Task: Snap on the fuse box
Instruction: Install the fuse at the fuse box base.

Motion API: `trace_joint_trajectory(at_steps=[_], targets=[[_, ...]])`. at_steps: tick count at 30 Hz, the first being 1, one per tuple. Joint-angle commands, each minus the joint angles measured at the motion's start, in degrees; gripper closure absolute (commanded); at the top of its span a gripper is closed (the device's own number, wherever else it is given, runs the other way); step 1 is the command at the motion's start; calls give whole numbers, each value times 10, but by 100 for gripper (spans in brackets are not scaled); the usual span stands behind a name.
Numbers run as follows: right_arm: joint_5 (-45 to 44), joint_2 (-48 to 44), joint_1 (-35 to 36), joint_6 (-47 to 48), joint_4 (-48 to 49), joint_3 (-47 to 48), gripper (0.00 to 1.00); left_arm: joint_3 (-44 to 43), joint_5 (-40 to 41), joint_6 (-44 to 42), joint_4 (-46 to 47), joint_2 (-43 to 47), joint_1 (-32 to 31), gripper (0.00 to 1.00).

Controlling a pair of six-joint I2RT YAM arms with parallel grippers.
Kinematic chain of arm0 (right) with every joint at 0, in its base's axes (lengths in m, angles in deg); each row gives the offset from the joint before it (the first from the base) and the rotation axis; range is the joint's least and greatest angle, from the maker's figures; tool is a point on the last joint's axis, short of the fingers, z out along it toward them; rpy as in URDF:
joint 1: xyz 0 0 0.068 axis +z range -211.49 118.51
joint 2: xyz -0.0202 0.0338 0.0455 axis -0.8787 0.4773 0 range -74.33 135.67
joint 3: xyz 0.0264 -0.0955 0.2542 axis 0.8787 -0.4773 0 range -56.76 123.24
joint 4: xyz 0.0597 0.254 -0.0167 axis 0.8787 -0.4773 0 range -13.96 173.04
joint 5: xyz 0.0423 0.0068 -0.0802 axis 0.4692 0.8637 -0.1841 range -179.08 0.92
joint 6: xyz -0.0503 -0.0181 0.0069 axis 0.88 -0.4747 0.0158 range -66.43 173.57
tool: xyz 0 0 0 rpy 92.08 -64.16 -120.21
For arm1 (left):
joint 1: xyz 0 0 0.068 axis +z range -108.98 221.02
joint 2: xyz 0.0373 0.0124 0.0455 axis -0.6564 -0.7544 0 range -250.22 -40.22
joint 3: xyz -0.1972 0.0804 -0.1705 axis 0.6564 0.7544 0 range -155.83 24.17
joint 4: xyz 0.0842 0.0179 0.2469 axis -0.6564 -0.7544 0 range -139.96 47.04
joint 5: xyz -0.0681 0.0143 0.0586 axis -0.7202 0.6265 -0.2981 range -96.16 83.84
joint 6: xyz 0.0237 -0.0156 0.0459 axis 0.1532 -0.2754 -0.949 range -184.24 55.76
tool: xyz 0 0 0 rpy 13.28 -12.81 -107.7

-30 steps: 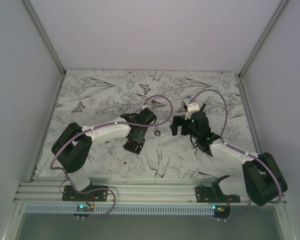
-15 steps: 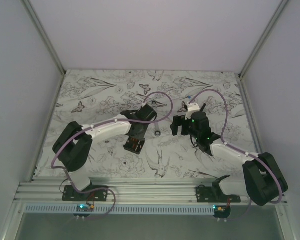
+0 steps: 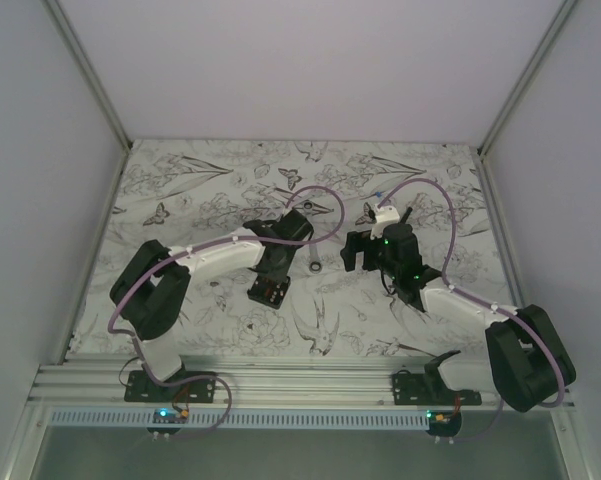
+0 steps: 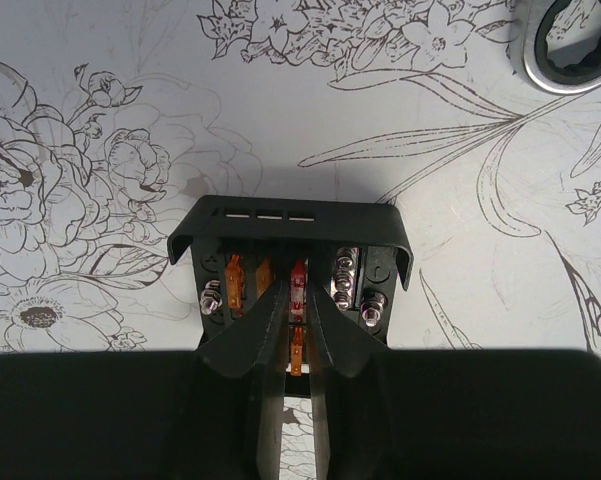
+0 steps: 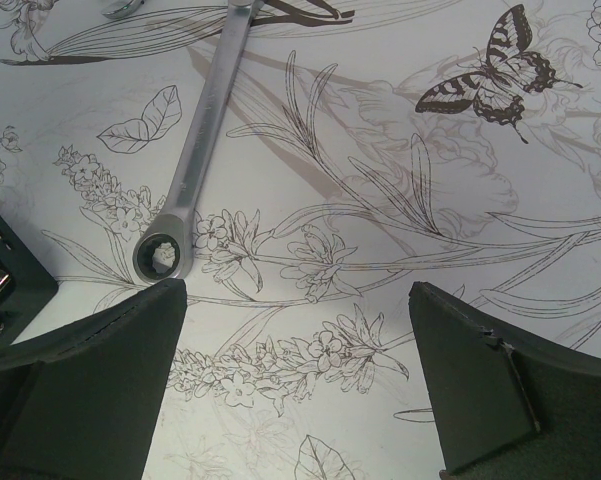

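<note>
The white table (image 3: 210, 185), printed all over with grey flowers and butterflies, carries the small black rectangular plastic fuse box (image 3: 268, 292) near its middle, a little toward the near edge. The white-and-black left arm (image 3: 215, 262) reaches in from the box's left and bends down over it. The matching right arm (image 3: 460, 305) stops to the box's right. There the right gripper (image 5: 295, 385) hangs over the table, jaws spread wide with nothing between them. A long silver metal wrench (image 5: 205, 130) lies flat to the right of the box, ring end nearest it, not touching.

The left gripper (image 4: 296, 298) points into the open box with its jaws drawn narrow, the tips nearly together over the middle row. I can't tell whether they pinch anything. Red and orange fuses (image 4: 235, 280) sit inside, with small silver screws (image 4: 212, 298) on both sides.
</note>
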Motion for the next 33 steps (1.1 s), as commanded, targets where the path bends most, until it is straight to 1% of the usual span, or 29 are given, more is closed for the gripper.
trace_joint_trajectory(at_steps=[1, 7, 11, 15, 20, 27, 31, 33], targets=[[4, -11, -4, -4, 13, 1, 0, -6, -4, 10, -28, -1, 4, 84], [4, -11, -4, -5, 14, 2, 0, -8, -8, 13, -31, 1, 8, 84], [4, -11, -5, -5, 12, 1, 0, -10, -13, 15, -31, -1, 9, 87], [4, -10, -4, -5, 13, 1, 0, -11, -21, 17, -33, -2, 11, 87], [5, -9, -4, -5, 14, 1, 0, -11, -21, 19, -35, 4, 13, 84], [6, -9, -4, -5, 14, 1, 0, -13, -24, 19, -36, 4, 16, 84], [7, -9, -4, -6, 14, 1, 0, -14, -25, 21, -36, 2, 16, 86], [6, -8, -4, -6, 15, 2, 0, -14, -28, 22, -36, 0, 16, 89]])
